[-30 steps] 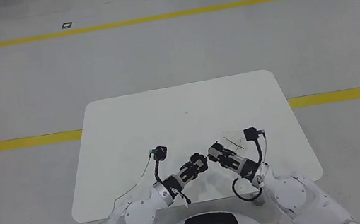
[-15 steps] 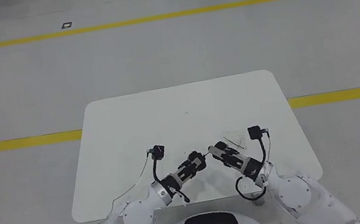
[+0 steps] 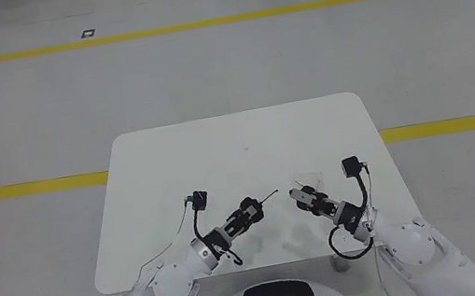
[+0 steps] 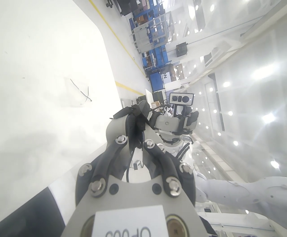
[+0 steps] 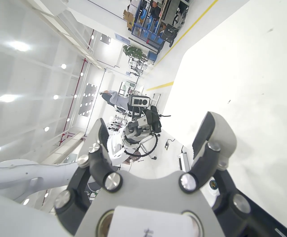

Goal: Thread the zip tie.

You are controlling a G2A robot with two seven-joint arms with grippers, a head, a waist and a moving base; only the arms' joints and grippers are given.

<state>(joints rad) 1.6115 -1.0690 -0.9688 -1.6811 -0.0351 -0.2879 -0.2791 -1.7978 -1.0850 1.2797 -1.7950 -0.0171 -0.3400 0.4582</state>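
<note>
The white table has a smooth, matte top with rounded corners; both arms are over its near part. At the left, the left gripper has its grey, black-padded fingers pressed together on a zip tie; the tie is a thin, straight black strip, and its free end juts past the fingertips toward the other arm, angled slightly away from the robot. In the right wrist view the same strip shows as a fine dark line poking sideways from that gripper; whether it touches the tabletop cannot be told, and its head is too small to make out. Further right, a clear plastic bag lies on the table, crumpled and glossy, just beyond the right gripper; inside it the left wrist view shows a few other black ties, slender and bent, crossing one another. At the right, the right gripper stands with its jaws spread wide and nothing between them; its fingers are blocky grey shells with flat black rubbery pads on the inner faces, hinged on black links with round silver pins. The two grippers face each other, near but apart, with the held tie's tip in the gap between them.
</note>
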